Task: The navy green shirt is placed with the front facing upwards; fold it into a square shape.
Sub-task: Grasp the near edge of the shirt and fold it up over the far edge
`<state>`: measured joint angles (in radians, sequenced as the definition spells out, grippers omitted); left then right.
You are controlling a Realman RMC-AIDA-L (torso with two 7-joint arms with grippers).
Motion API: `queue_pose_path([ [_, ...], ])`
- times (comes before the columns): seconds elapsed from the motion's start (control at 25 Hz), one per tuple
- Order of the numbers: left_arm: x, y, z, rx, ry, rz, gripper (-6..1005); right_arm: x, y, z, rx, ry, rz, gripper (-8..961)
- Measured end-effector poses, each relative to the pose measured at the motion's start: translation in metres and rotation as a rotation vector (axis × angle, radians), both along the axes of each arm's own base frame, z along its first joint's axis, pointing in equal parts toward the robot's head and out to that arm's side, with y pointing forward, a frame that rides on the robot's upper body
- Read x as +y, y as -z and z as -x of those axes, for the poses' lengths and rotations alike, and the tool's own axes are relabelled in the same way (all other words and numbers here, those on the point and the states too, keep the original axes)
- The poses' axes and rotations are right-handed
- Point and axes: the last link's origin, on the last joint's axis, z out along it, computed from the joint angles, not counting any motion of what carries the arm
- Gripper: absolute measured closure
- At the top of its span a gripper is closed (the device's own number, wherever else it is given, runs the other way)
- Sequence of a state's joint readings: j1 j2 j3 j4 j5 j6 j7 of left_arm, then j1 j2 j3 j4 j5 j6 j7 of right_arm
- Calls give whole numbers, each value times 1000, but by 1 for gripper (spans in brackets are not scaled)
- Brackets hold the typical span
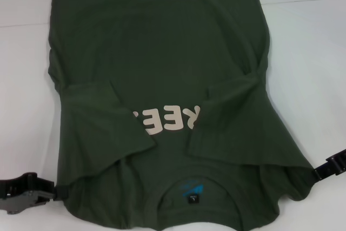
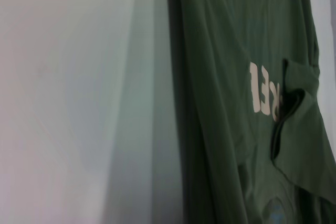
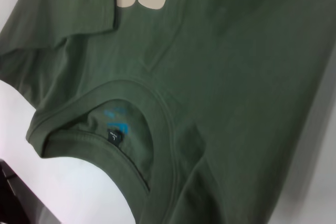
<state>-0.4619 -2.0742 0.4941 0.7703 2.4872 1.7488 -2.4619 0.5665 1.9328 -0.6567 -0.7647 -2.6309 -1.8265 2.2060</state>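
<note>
Desk [image 1: 313, 52]: white surface, bare on both sides of the garment, outboard of each gripper.

Navy green shirt [image 1: 162, 52]: lies flat on the desk between the two grippers, front up, collar [image 1: 194, 187] nearest the robot, hem running out of the head view at the far side. Both sleeves are folded inward over the chest, partly covering the cream lettering [image 1: 162, 120]. The neck label [image 3: 116, 132] shows inside the collar.

Left gripper [image 1: 51, 192]: low at the desk, extended sideways, its tip touching the shirt's shoulder edge. Whether its fingers are apart or together cannot be told.

Right gripper [image 1: 319, 170]: low at the opposite shoulder edge, reaching inward and meeting the fabric corner. Its fingers are closed.
</note>
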Motion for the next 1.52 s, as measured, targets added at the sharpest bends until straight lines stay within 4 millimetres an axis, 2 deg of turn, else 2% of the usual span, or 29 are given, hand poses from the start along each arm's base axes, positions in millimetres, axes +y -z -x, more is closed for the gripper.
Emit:
queue_pose_path([
  [0.2, -9, -1, 2, 14, 2, 58, 994, -3, -6, -2, -35, -1, 20, 918],
  [0.52, -11, -9, 10, 48, -22, 36, 994, -2, -22, -9, -81, 30, -26, 918],
  [0.88, -14, -17, 20, 100, -63, 21, 994, 1, -27, -14, -107, 53, -57, 917],
  [1.52, -14, -17, 22, 111, -69, 17, 995, -1, -36, -21, -148, 88, -83, 918],
])
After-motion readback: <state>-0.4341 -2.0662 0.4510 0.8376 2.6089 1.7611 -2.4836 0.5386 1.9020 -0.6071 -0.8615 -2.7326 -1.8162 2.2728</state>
